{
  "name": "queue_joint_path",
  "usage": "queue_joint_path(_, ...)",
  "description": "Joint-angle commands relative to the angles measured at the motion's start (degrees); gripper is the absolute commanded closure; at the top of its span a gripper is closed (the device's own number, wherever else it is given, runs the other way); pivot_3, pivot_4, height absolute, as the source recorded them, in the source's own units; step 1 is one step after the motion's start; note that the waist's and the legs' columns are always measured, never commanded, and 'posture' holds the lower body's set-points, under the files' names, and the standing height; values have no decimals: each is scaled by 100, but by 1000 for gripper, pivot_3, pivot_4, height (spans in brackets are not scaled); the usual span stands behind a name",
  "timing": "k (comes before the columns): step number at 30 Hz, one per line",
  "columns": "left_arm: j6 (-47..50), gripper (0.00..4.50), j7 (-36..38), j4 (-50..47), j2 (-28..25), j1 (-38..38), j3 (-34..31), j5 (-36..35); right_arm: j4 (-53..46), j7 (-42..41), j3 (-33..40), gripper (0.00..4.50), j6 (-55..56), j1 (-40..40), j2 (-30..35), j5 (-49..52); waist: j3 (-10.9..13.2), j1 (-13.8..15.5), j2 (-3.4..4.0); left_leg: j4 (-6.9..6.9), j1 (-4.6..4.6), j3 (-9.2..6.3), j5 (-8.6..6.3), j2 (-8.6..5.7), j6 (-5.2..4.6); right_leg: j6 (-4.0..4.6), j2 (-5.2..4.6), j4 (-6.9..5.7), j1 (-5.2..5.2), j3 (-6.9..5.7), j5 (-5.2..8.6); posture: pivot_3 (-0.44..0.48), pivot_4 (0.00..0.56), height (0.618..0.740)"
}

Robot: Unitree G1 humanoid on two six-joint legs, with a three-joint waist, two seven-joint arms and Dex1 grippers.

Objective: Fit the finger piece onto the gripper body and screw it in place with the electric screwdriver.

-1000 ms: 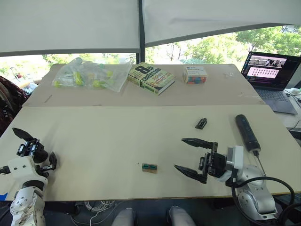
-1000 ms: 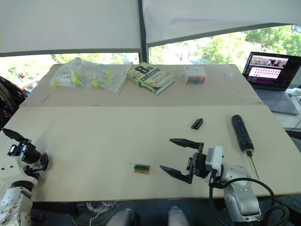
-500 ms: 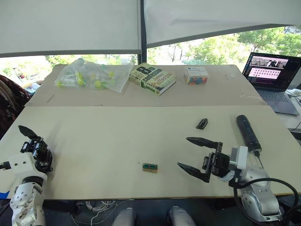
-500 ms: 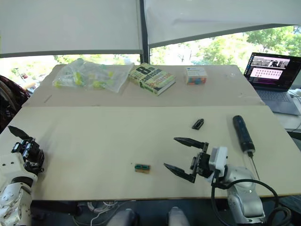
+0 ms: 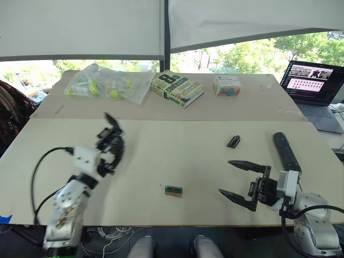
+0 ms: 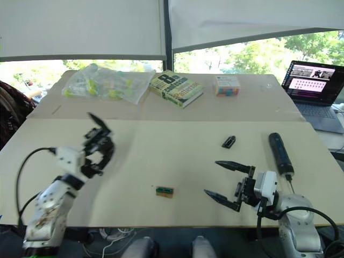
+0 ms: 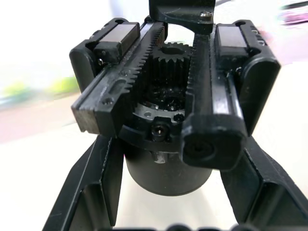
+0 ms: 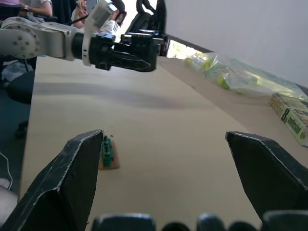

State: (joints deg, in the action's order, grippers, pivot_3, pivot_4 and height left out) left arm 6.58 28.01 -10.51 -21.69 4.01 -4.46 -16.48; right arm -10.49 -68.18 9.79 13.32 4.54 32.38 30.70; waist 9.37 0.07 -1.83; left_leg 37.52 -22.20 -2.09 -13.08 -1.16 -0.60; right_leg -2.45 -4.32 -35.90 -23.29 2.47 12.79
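Left gripper [image 5: 110, 144] clamped on toothed black gripper body [image 7: 166, 120] — right gripper [image 5: 239, 180], pointed jaws wide apart.

Green-topped block [image 5: 172, 190] mid-table, book [image 5: 177, 88] beside bagged items [image 5: 109, 84] (yellowish-green), small box [image 5: 226, 85], laptop [image 5: 313, 86] — far right

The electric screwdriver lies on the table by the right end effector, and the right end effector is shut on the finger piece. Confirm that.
Wrong on the grip. In the left eye view the right end effector is open and empty; the finger piece lies on the table, apart from it. The electric screwdriver does lie beside it.
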Motion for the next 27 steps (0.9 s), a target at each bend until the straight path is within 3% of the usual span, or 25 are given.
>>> queue_joint_path(1, 153, 2195, 66, 144, 220, 363, 601, 275, -313, 14, 155, 0, -157, 126, 118, 298, 0, -13, 0, 0, 0, 0, 0, 0, 0, 0, 3, -1, 0, -1, 0, 0, 150, 740)
queue_joint_path(6, -46, 2195, 154, 685, 540, 644, 1256, 695, -845, 31, 144, 0, -709, 696, 361, 542, 3, -26, 2, 14, -4, -2, -2, -2, -3, -2, 7, -13, 0, -2, 1, 0, 150, 740)
queue_joint_path(10, -237, 2195, 382, 732, 668, 616, 1490, 743, -860, 139, 206, 0, -687, 671, 342, 485, 5, -23, 4, 28, -4, 1, -3, -2, -4, -8, 4, -11, 5, 0, -1, 0, 150, 740)
queue_joint_path(19, -47, 2195, 118, 801, 679, 435, 1388, 947, -645, 91, 40, 0, -615, 394, 231, 371, 5, -27, 6, 31, -1, 1, -2, -1, -4, -12, 6, -10, 9, 0, -1, 0, 150, 740)
queue_joint_path(23, -73, 300, 283, 792, 557, 399, 1229, 802, -597, 10, -8, 0, -669, 304, 227, 403, 4, -31, 8, 31, 0, 1, -2, -1, -4, -12, 6, -11, 9, 0, -1, 0, 150, 740)
queue_joint_path(24, -61, 62, 362, 768, 506, 387, 1164, 730, -589, -19, -6, 0, -677, 306, 240, 410, 4, -30, 8, 31, 0, 1, -2, -1, -4, -12, 6, -12, 9, 0, 0, 0, 150, 740)
queue_joint_path(27, -68, 62, 789, 720, 169, 297, 1077, 592, -609, -56, 32, 0, -791, 357, 307, 462, 5, -41, 9, 31, 0, 1, -2, -1, -4, -12, 5, -11, 9, 0, 0, 0, 150, 740)
